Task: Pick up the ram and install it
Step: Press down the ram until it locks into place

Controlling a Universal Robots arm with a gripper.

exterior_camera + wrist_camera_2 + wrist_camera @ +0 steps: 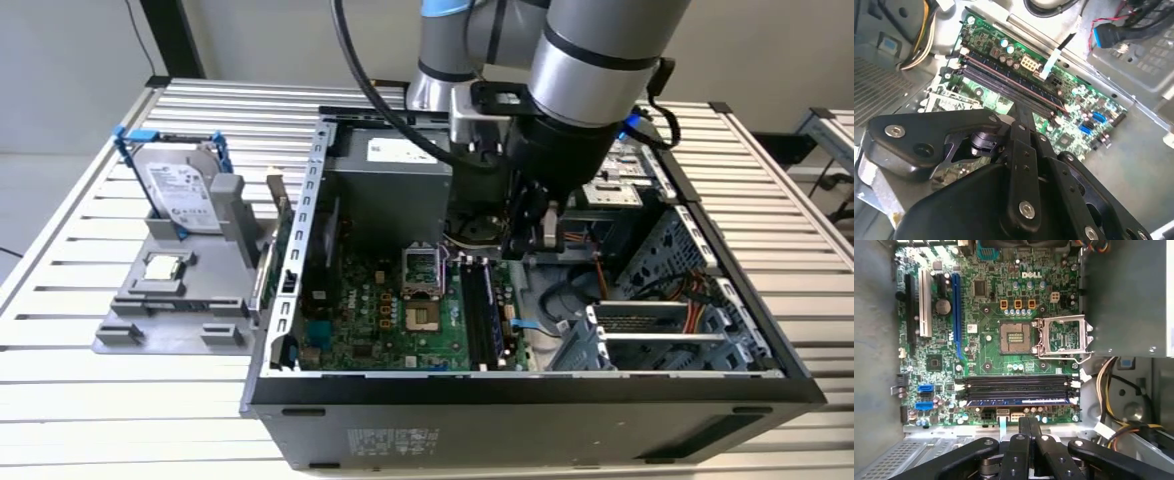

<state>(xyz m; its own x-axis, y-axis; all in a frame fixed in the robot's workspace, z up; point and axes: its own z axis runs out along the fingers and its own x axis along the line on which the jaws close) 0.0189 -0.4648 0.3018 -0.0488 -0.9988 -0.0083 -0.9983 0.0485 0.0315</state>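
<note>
In the exterior view, at the left of the frame, a grey holder (174,320) is sitting on the slatted surface (67,380), carrying a hard drive (180,185) upright and a processor (163,267) lying flat. Right of it, the open case (534,405) is taking up the middle, and the arm is reaching down into it, with the tool (527,238) hanging over the memory slots. The power supply box (390,185) and loose cables (581,300) are crowding in on either side of it.

The first wrist view is looking straight onto the board (934,365): the empty socket (1015,337) with its open bracket at centre, and below it the ram (1019,401) appearing to sit in the slot nearest the tool (1029,422). The fingers (1023,430) are pressing together, narrow, with nothing between them.

The second wrist view is showing the tool (1024,112) slanting down to the slots, and a blue connector (1106,35) at upper right.
</note>
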